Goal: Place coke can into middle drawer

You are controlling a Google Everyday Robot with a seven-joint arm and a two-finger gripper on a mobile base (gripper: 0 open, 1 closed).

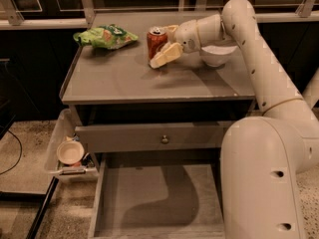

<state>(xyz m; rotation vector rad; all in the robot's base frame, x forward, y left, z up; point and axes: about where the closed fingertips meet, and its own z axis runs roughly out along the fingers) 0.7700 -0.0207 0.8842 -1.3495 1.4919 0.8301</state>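
Note:
The coke can (156, 42) stands upright on the cabinet top, near the back middle. My gripper (168, 43) reaches in from the right at can height and is open. One finger (166, 56) lies in front of the can's lower right side and the other shows behind its top right. I cannot tell whether either finger touches the can. The middle drawer (159, 200) is pulled out below, with a bare grey floor and my arm's shadow across it.
A green chip bag (105, 36) lies at the back left of the top. A white bowl (217, 55) sits right of the gripper, under my arm. A closed drawer front with a knob (164, 139) sits above the open drawer. A side tray with a small bowl (70, 152) hangs at the left.

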